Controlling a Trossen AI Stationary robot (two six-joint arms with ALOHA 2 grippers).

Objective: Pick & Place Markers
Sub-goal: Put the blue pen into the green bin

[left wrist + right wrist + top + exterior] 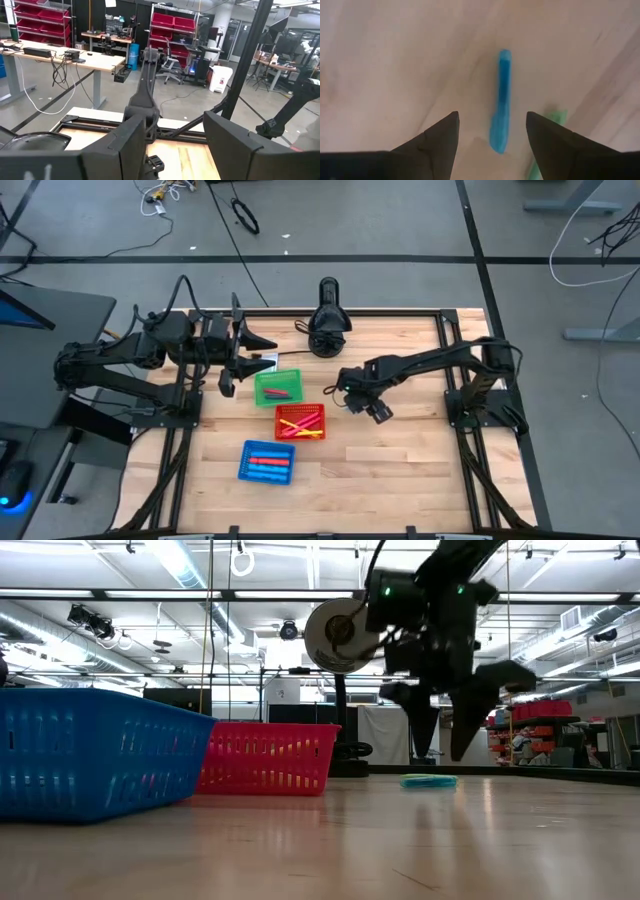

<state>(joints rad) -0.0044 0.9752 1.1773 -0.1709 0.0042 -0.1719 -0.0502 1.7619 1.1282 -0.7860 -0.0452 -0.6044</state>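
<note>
In the right wrist view a blue marker [501,107] lies flat on the wooden table, with a green marker [547,137] beside it. My right gripper [492,116] hangs open above them, pointing down, one finger on either side of the blue marker and clear of it. The low view shows the same gripper [448,725] above the markers [428,781]. The high view places it [370,410] right of the red basket [300,421]. My left gripper [245,358] waits open, raised by the green basket [278,387], touching nothing. Other markers lie in the baskets.
The green, red and blue baskets [267,462] stand in a slanting row at the table's middle, each with markers inside. A black desk lamp [327,330] sits at the far edge. Bare wood lies near and right of the baskets.
</note>
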